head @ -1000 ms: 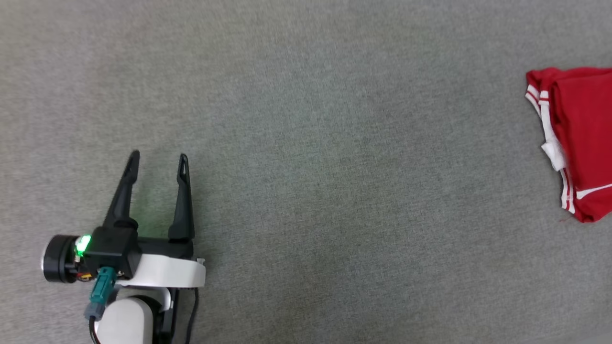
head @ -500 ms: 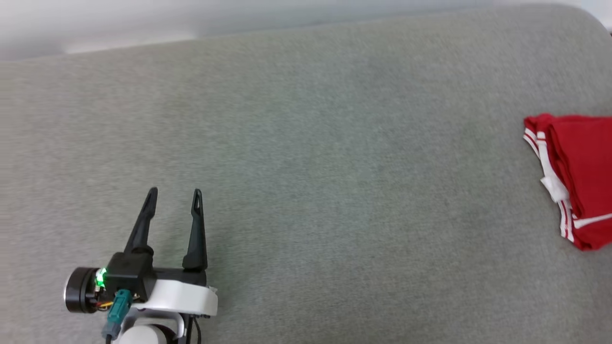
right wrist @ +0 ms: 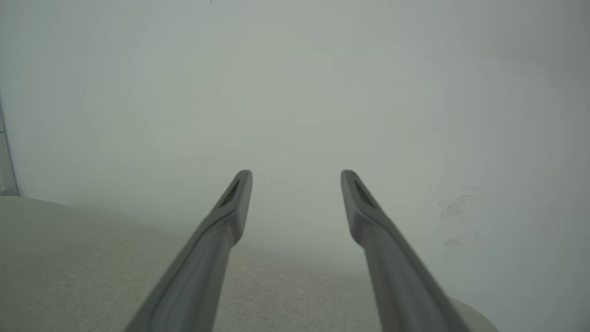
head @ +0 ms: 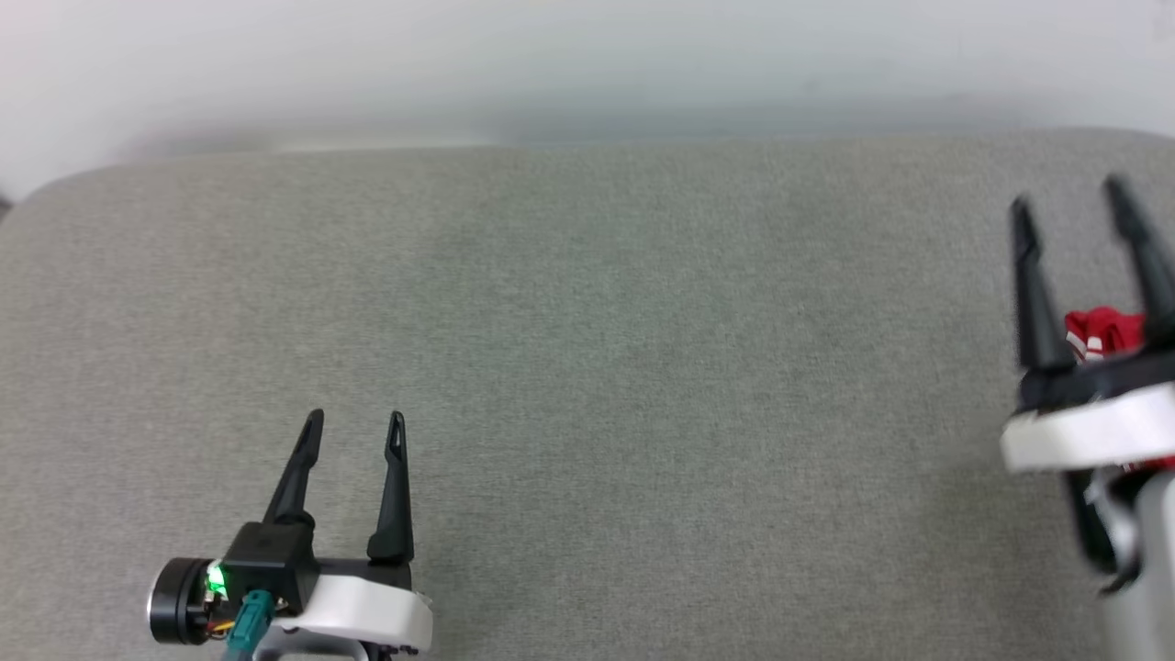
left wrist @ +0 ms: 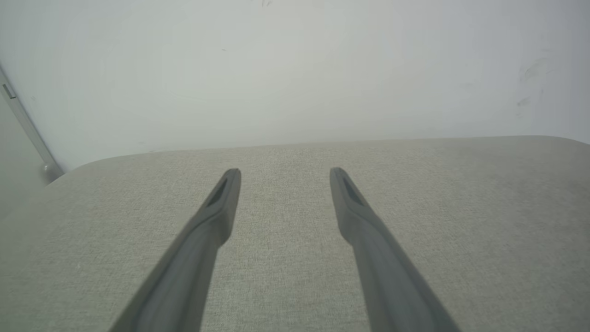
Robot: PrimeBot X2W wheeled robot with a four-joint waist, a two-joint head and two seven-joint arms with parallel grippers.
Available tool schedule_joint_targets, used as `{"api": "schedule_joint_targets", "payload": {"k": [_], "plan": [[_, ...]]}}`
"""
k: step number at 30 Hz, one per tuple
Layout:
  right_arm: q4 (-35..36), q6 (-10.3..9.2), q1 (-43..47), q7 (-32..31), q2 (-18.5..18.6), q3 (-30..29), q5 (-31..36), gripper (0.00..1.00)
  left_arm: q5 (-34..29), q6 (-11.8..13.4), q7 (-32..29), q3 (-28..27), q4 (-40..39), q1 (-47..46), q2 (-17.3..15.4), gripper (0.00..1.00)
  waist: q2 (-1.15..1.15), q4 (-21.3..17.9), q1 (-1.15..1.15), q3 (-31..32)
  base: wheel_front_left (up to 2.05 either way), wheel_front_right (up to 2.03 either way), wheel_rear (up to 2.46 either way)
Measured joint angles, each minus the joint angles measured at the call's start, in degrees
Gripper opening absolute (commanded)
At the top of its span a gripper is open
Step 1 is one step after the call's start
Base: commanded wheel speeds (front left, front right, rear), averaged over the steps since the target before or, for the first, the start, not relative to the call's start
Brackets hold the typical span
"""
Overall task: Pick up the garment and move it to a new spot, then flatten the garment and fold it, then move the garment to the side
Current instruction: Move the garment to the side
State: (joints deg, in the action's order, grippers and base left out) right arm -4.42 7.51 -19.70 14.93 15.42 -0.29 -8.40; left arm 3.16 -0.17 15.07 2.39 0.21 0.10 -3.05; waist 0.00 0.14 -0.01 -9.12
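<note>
The left gripper, with two long dark fingers, is spread wide and holds nothing. It is low on the left, over the soft grey cloth surface. The right gripper is spread wide and empty too. A bit of the red shirt with white stripes peeks out between the right gripper's fingers, far to the right.

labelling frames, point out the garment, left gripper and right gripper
garment (head: 1115, 329): head view, on the visible red cloth
left gripper (head: 355, 418): head view, midway between fingertips
right gripper (head: 1067, 195): head view, midway between fingertips
</note>
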Motion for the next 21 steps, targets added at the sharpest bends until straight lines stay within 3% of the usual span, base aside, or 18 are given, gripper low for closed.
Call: {"api": "schedule_joint_targets", "payload": {"k": [11, 21], "plan": [[1.8, 0.0, 14.2, 0.1, -8.2, -1.0, 0.1, 1.0, 0.1, -0.1, 0.0, 0.4, 1.3, 2.2, 0.1, 1.0, 0.0, 1.9, 0.0, 4.0, 0.0, 0.0, 0.0], [3.4, -0.01, 23.4, 0.1, -11.7, -3.6, 0.0, 1.0, 0.8, -0.1, 0.0, 1.0, 2.8, 5.2, 0.1, 1.0, 0.0, 1.9, -0.01, 7.8, 0.0, 0.0, 0.0]]}}
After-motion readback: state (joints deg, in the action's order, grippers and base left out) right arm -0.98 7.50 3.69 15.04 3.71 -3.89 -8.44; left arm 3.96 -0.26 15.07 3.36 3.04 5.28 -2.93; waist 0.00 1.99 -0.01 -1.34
